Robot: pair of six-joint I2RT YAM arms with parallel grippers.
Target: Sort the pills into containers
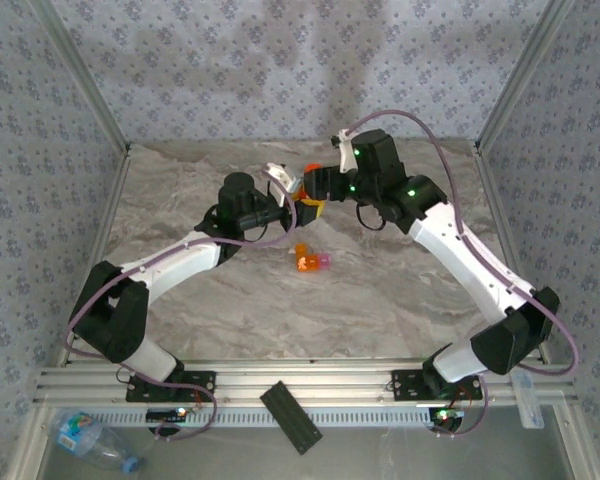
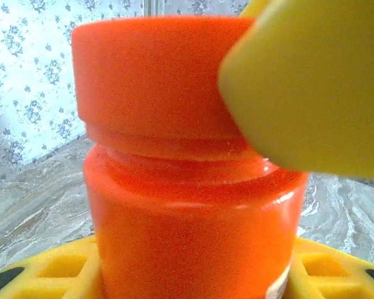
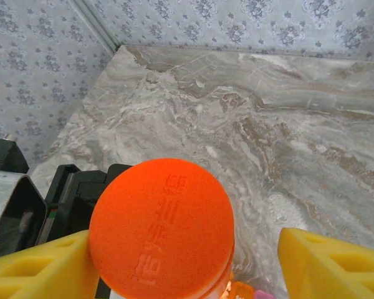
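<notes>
An orange pill bottle (image 1: 307,208) with an orange cap (image 3: 162,227) is held upright above the middle of the table. My left gripper (image 1: 296,212) is shut on its body (image 2: 187,218), with the yellow pads at both lower sides. My right gripper (image 3: 187,265) stands open around the cap. Its left finger (image 3: 37,268) is against the cap and its right finger (image 3: 336,261) is well apart. A small orange compartment with a pink piece (image 1: 311,262) lies on the table just below. The pills are hidden.
A black flat bar (image 1: 291,417) lies across the front rail. A clear plastic bottle (image 1: 90,438) lies at the near left corner. A white piece (image 1: 277,175) sits behind the left gripper. Papered walls and metal posts close in the table (image 1: 180,190).
</notes>
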